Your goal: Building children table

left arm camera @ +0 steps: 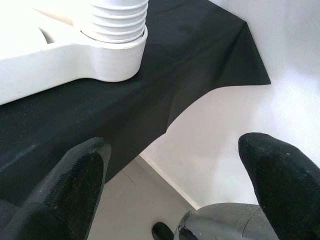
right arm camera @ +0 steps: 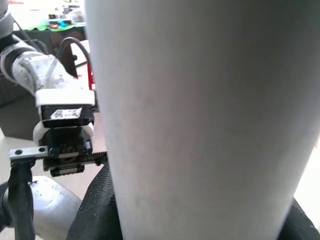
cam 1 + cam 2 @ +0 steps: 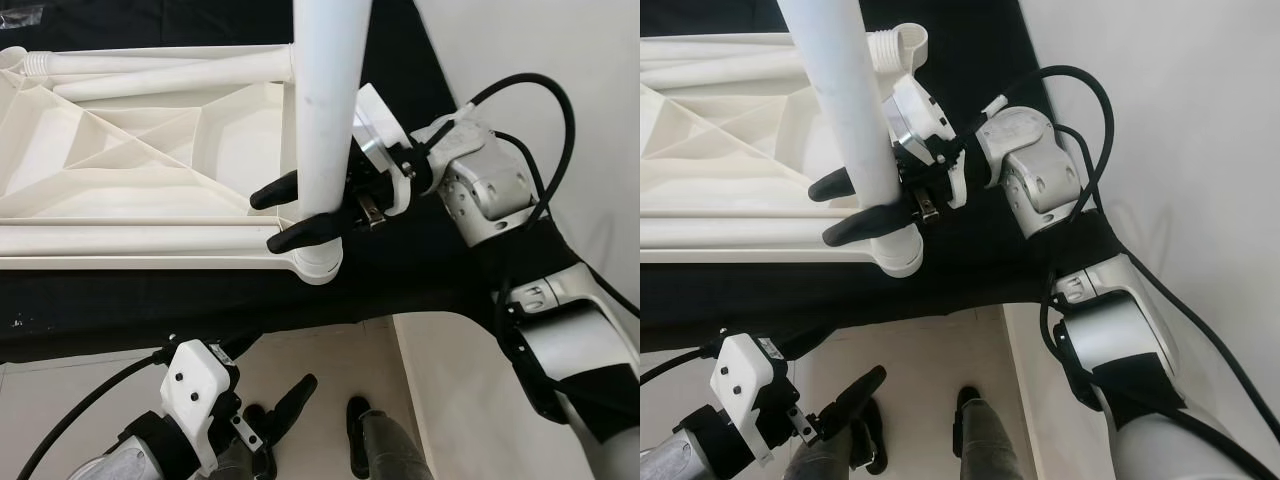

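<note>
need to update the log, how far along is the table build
One leg stands upright in the corner socket of the upturned tabletop, right gripper shut around it. Left gripper hangs open below. Spare legs still lie unmounted on the tabletop.

Right arm reaches in, left arm stays low

The right gripper (image 3: 300, 212) comes from the right side with a bent wrist, and its two black fingers (image 3: 305, 233) are closed around the white table leg (image 3: 328, 110). The left gripper (image 3: 325, 415) hangs low in front of the body, its fingers (image 1: 75, 180) spread apart and holding nothing
</note>
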